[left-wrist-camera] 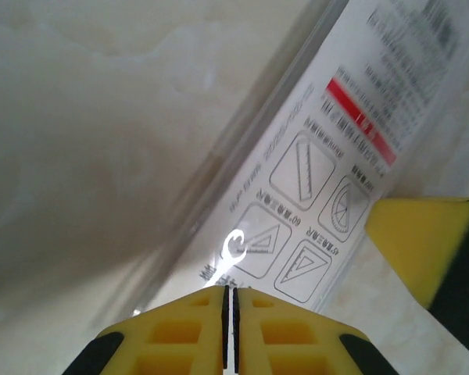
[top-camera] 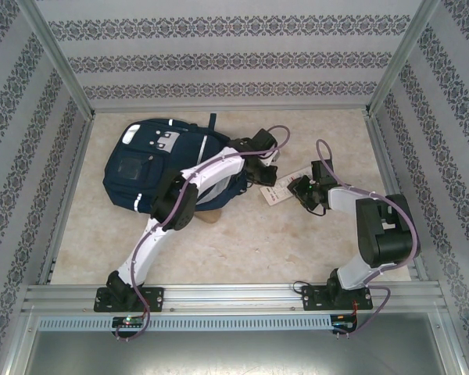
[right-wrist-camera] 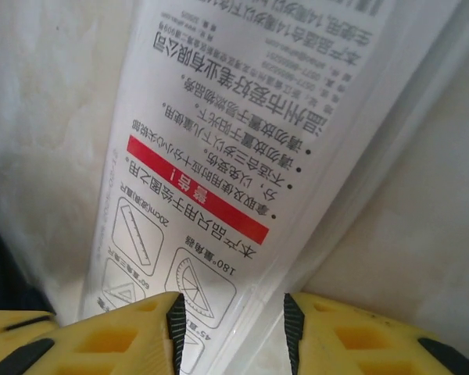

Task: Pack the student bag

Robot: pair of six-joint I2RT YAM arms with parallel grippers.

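A: The student bag (top-camera: 133, 168) lies flat on the bench (top-camera: 242, 250) with the left arm stretched right across it. The ruler-set packet (left-wrist-camera: 320, 172) sits just beside the bag, on the side facing the right arm.

B: And both arms are at that packet! The left end effector (left-wrist-camera: 228, 301) has its fingers pressed together above the packet's face, near its end. There's nothing pinched, just slick plastic below.

A: That's my worry. Pinch it there and lift, and I'd say the film could slide straight out. Or the packet droops and catches the bag's edge.

B: The right end effector (right-wrist-camera: 233, 316) stands apart, fingers either side of the packet's long edge, nothing clamped.

A: So if it closes while the left one grips and pulls, they could fight each other and bend the packet. They're close, too, so one could knock the other.

B: And from above I can't tell where the bag's opening is.
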